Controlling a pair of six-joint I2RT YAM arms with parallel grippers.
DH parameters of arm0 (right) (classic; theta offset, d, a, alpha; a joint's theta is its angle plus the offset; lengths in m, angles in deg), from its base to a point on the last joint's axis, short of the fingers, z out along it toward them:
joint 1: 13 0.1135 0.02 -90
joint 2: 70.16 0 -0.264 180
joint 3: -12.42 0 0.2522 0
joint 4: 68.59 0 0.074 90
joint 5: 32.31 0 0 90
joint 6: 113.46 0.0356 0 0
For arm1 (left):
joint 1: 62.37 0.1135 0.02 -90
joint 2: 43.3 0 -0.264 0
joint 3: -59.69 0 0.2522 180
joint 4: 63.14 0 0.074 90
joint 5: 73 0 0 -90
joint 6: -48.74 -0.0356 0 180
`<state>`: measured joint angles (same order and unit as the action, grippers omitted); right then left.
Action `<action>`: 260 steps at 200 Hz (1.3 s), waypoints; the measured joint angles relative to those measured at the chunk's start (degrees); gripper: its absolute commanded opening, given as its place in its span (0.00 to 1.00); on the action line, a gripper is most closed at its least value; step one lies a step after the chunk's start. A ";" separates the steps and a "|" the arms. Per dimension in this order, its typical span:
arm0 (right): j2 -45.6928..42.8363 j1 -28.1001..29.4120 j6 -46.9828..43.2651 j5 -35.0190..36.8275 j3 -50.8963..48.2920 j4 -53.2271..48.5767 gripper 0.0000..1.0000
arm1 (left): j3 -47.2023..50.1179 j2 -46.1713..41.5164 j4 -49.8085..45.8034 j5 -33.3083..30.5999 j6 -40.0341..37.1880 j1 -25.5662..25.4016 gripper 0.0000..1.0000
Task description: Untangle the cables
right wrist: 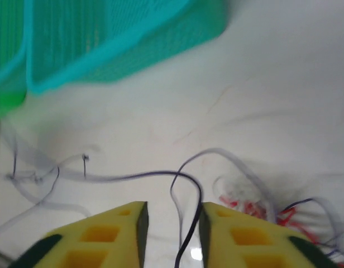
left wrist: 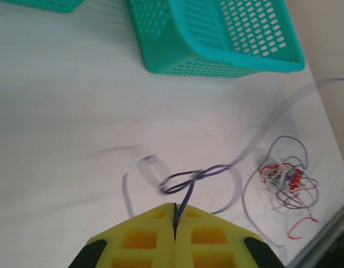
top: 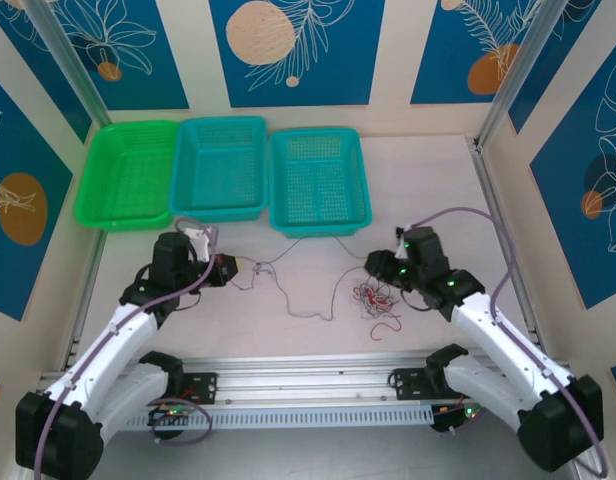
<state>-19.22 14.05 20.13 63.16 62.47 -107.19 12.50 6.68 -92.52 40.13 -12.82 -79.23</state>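
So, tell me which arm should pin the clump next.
Right, probably: the right gripper sits open beside the clump; the left gripper is shut on the black cable, farther off.

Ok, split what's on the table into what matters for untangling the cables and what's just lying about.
For the job:
- black cable, pinched in the shut left gripper
- tangled clump of red, white and dark wire
- right gripper, open, a dark strand between its jaws

Lying about:
- green basket
- middle teal basket
- right teal basket
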 measured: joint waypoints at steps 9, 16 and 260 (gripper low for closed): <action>0.22 3.85 -0.42 1.38 0.72 -0.74 0.43 | -2.93 0.50 -1.73 0.68 -0.79 -0.02 0.00; 0.22 6.62 -0.96 2.34 1.38 -0.94 0.43 | -5.33 0.70 -2.89 1.18 -1.55 -0.02 0.00; 47.71 33.20 -44.24 12.98 12.44 57.31 0.46 | -27.50 4.63 -32.06 14.34 -23.54 -1.07 0.00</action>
<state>28.50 47.25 -24.10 76.15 74.91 -49.88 -15.00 11.31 -124.58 54.47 -36.36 -80.31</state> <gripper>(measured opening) 0.586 0.039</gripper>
